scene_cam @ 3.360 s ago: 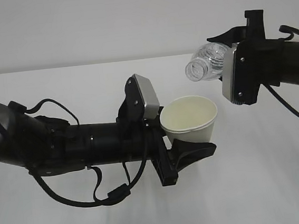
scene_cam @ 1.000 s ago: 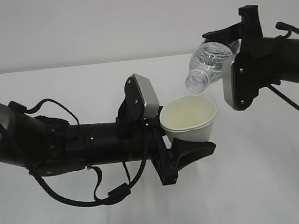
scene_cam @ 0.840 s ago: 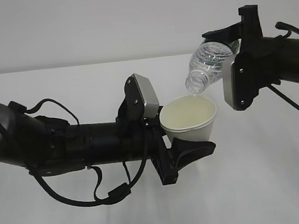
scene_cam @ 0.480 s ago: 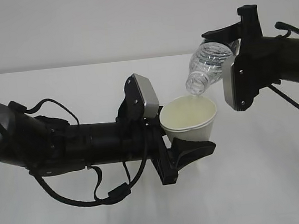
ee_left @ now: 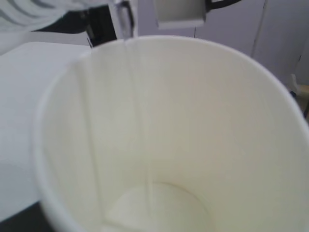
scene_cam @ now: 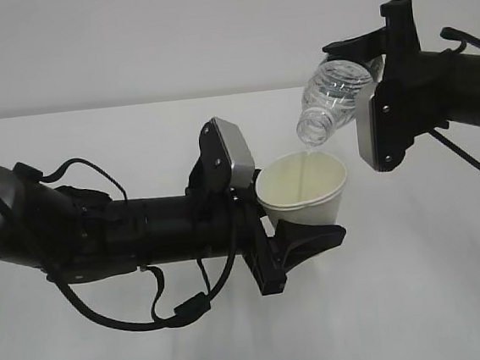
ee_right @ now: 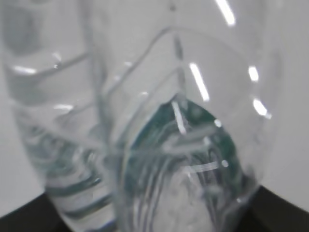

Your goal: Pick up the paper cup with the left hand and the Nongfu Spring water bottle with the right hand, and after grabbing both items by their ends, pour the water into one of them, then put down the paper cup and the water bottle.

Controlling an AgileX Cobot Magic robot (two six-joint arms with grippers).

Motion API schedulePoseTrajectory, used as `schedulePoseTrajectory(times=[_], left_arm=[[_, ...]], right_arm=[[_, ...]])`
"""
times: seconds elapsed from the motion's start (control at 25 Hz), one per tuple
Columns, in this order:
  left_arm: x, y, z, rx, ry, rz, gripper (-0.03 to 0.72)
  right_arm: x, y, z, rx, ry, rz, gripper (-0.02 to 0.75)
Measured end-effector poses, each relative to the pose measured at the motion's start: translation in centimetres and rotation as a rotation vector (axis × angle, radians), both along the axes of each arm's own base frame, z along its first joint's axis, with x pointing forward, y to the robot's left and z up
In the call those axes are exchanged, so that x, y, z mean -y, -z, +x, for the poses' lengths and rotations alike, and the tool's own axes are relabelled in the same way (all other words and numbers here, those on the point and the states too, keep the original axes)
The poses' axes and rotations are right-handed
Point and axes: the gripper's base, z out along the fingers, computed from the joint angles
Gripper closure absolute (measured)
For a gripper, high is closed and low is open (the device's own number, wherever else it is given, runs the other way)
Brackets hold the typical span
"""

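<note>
The left hand (scene_cam: 302, 246) is gripping the paper cup (scene_cam: 304, 192) low on its wall, jaws closed on it, keeping it upright with its mouth open upward to catch liquid. The right hand (scene_cam: 373, 65) is clamping the Nongfu Spring water bottle (scene_cam: 330, 96) by its base end, tilting it so its long axis is slanting down-left, neck just above the cup's rim. A thin stream of water (scene_cam: 305, 167) is falling into the cup.
</note>
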Motion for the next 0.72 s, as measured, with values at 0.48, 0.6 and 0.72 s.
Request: schedulePoseTrajectory(times=[0.48, 0.6, 0.72], left_arm=[[-0.07, 0.16, 0.16, -0.006, -0.020, 0.018, 0.237], [-0.07, 0.17, 0.18, -0.007, -0.022, 0.018, 0.237], [-0.07, 0.17, 0.18, -0.007, -0.022, 0.018, 0.237]], right_arm=[[-0.07, -0.75, 0.47, 0.029, -0.001, 0.000, 0.272], [-0.07, -0.75, 0.47, 0.029, -0.001, 0.000, 0.272], [-0.07, -0.75, 0.47, 0.029, -0.001, 0.000, 0.272]])
